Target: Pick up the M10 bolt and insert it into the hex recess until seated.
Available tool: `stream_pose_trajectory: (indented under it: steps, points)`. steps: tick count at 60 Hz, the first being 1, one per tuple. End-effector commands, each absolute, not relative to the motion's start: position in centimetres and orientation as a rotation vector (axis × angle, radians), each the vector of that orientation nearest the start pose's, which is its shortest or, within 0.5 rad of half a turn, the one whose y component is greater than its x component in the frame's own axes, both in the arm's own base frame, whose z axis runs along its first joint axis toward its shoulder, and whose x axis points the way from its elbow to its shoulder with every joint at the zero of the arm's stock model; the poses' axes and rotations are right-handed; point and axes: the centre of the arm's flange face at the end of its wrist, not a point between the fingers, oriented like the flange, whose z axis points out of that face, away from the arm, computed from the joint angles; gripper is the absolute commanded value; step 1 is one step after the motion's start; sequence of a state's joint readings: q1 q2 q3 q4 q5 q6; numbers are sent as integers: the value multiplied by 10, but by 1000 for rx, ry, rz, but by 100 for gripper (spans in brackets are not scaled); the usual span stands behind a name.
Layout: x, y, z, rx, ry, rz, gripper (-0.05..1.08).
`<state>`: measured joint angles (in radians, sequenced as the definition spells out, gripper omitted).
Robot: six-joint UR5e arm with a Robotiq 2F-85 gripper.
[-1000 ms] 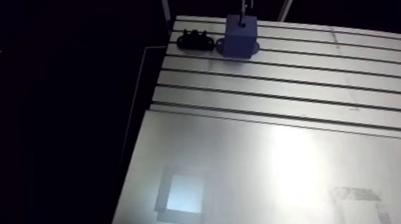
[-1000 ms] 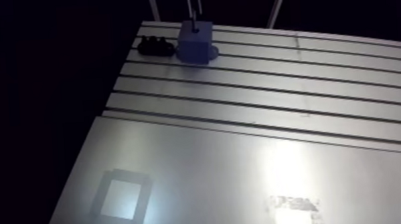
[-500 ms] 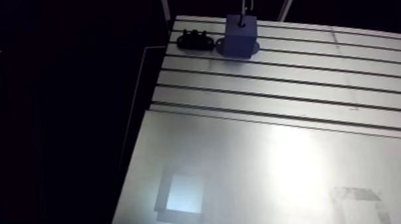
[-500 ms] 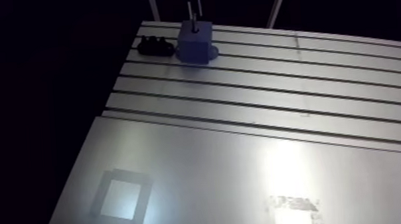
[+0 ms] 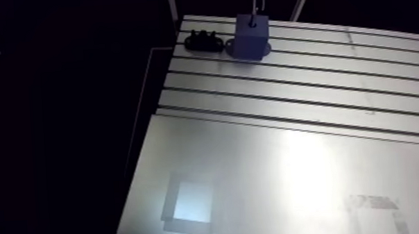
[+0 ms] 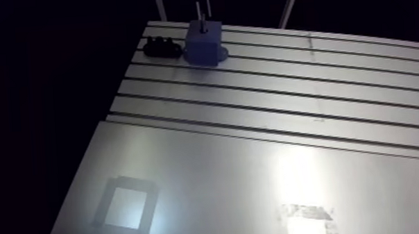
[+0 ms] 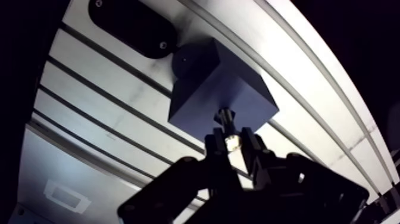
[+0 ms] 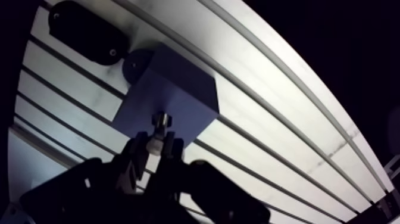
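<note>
Blue block (image 7: 208, 77) sits on the table (image 5: 271, 163), black plate (image 7: 132, 27) just beside it. Your gripper (image 7: 231, 139) pinches the bolt (image 7: 225, 118) between narrow fingers, bolt end at the block's top.

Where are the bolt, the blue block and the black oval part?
bolt (image 7: 225, 117), wrist view, end nearest the block
blue block (image 7: 221, 86), wrist view, its middle
black oval part (image 7: 132, 27), wrist view, its middle
</note>
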<state>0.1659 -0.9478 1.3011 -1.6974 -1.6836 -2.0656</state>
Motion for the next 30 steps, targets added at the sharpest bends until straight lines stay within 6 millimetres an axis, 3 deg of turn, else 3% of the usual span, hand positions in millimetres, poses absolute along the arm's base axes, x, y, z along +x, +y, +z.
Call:
stream_pose_trajectory:
  steps: [1, 30]
  points:
    - [-661, -234, 253, -957, 2734, 107, 89]
    - [-659, -234, 249, -974, 2721, 103, 89]
